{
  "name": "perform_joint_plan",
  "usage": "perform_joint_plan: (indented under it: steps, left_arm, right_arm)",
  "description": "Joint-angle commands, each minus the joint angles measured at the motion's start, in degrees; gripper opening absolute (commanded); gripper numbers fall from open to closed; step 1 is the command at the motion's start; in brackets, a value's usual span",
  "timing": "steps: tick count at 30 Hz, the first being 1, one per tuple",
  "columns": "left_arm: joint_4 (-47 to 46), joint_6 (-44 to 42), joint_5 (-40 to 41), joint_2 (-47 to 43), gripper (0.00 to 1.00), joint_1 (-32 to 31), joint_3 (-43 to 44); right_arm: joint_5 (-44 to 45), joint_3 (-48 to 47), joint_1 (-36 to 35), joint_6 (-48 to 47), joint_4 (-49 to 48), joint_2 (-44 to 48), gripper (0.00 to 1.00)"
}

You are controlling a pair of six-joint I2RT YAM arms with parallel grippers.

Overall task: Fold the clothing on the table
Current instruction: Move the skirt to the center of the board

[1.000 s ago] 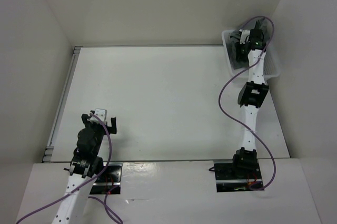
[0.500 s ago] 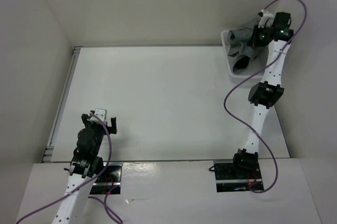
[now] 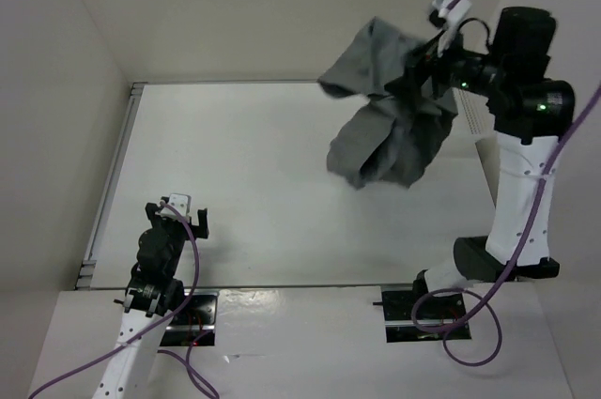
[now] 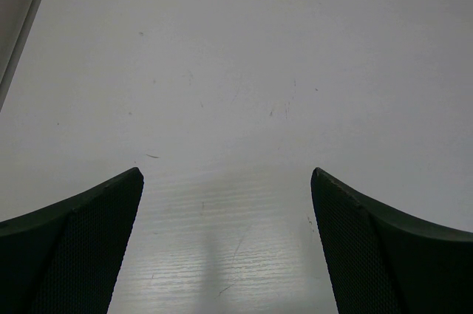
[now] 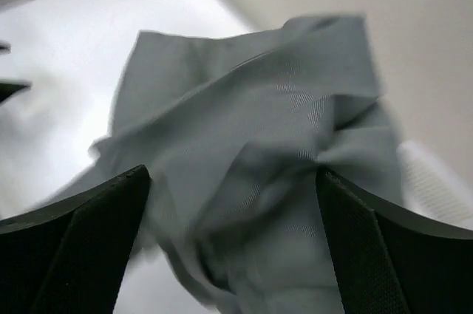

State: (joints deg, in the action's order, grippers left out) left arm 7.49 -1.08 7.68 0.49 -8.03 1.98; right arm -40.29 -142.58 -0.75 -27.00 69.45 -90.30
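The clothing (image 3: 390,122), a crumpled mid-grey fabric, is up in the air over the far right part of the white table (image 3: 263,164). My right gripper (image 3: 420,70) is raised high just behind it. In the right wrist view its fingers stand wide apart, so the right gripper (image 5: 233,172) is open. The blurred clothing (image 5: 259,107) bunches loosely between and beyond them, with no pinch visible. My left gripper (image 3: 183,216) hovers low over the near left of the table. It is open, and the left wrist view shows only bare table (image 4: 222,70) between the fingers of the left gripper (image 4: 226,173).
A metal rail (image 3: 113,183) runs along the table's left edge. White walls close in the left, back and right sides. A white ribbed edge (image 5: 436,181), perhaps the basket, shows beside the cloth in the right wrist view.
The right arm has swung up and left out of the basket at the far right, carrying the grey clothing over the table, and its jaws have opened. The left arm has not moved.
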Motion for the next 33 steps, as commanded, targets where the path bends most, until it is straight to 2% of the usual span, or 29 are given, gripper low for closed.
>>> perform_joint_plan:
  steps: [1,2,3,7,12,15,20,21,25,33]
  left_arm:
    - [-1.69,0.99,0.49,-7.87,1.0,-0.14,-1.98]
    - [-1.69,0.99,0.49,-7.87,1.0,-0.14,-1.98]
    - [-1.69,0.99,0.49,-7.87,1.0,-0.14,-1.98]
    - [-1.69,0.99,0.49,-7.87,1.0,-0.14,-1.98]
    - [-1.69,0.99,0.49,-7.87,1.0,-0.14,-1.98]
    - [-1.69,0.99,0.49,-7.87,1.0,-0.14,-1.98]
    - [-1.69,0.99,0.49,-7.87,1.0,-0.14,-1.98]
    - [-1.69,0.99,0.49,-7.87,1.0,-0.14,-1.98]
    - [-1.69,0.99,0.49,-7.87,1.0,-0.14,-1.98]
    - [-1.69,0.99,0.49,-7.87,1.0,-0.14,-1.98]
  right_arm:
    - [7.58,18.25,-4.33,0.19,-5.79,2.27,0.99]
    - [10.38,28.05,-5.39,1.42,-8.34,4.76,0.99]
    - [11.8,32.67,-7.49,2.12,-13.24,7.13,0.99]
    - [18.66,53.32,-9.53,6.25,-22.84,17.25,0.99]
    - [27.89,66.7,-9.53,9.6,-25.15,22.1,0.99]
    - [28.43,71.29,-9.53,8.99,-23.67,24.64,0.99]
    - [22.99,79.64,-9.53,8.2,-21.73,31.32,0.99]
    - [20.02,80.26,-9.53,8.2,-21.73,33.33,0.99]
    - [19.3,80.27,-8.48,7.67,-21.02,38.35,0.99]
    - [17.44,80.27,0.3,6.35,-20.32,41.17,0.99]
